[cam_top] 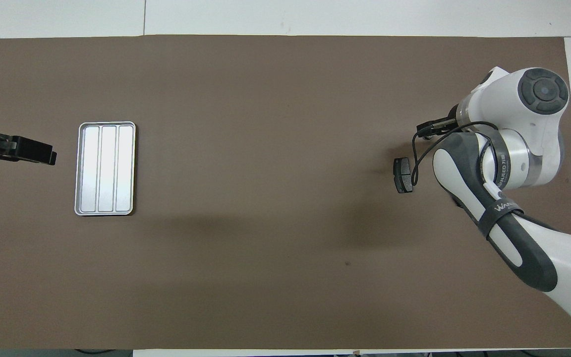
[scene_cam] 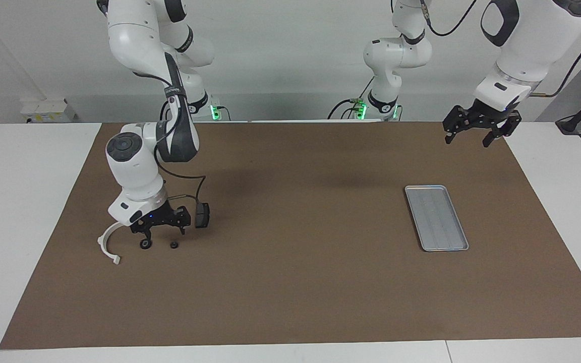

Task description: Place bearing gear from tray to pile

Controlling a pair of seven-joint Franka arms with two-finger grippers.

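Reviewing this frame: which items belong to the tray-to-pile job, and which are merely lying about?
Job: tray, bare; pile: white arc, brake pad, dark round part, smaller round part; right tool, open, over the two round parts.
Lying about: brown mat; left tool, open, waiting over the mat's edge.

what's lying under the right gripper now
Under the open right gripper, two small dark round parts lie on the mat, between the white arc and a brake pad. In the overhead view the arm covers them.
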